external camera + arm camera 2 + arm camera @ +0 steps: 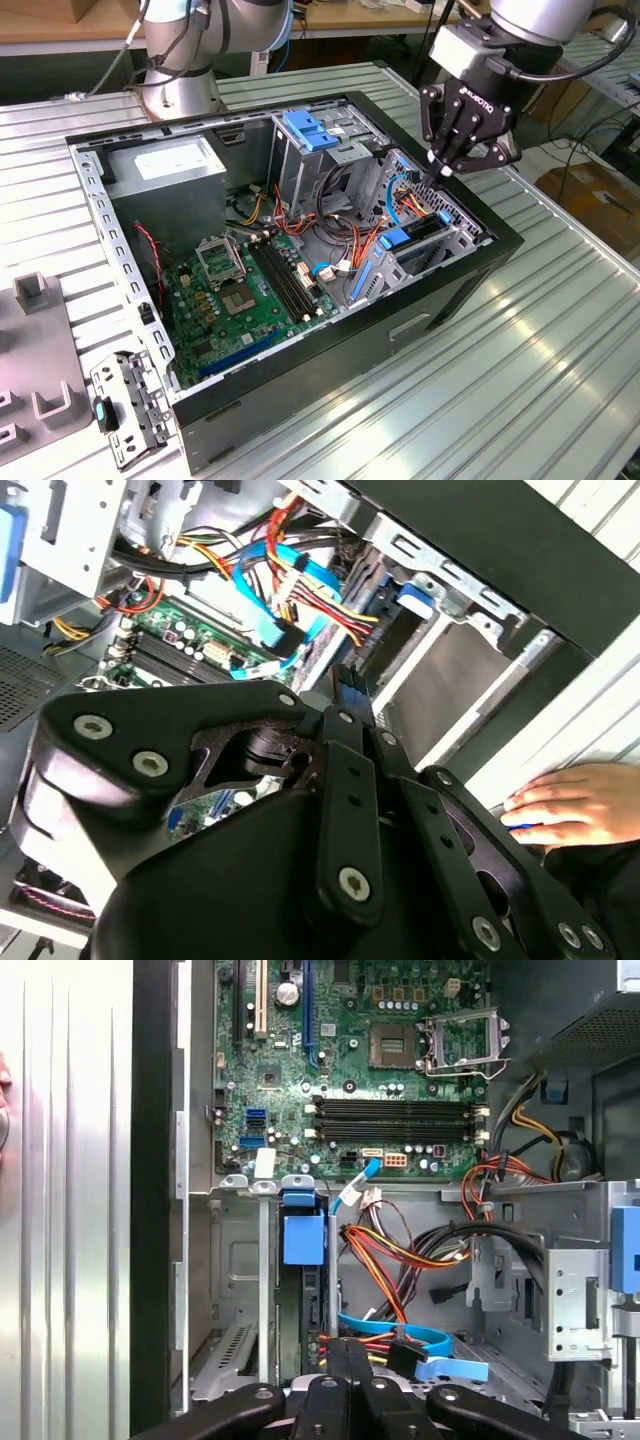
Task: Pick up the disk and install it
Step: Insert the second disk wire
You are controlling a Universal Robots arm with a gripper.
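Pincer (443,172), clenched and holding nothing, hangs over the seated disk (415,238).

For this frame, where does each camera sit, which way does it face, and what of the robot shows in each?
Exterior view: off the arm, looking down across the open computer case; shows the arm and gripper above the drive bay.
First wrist view: on the wrist, facing into the case, motherboard beyond the gripper.
Second wrist view: behind the gripper; a person's hand outside.
All share the disk's blue handle.
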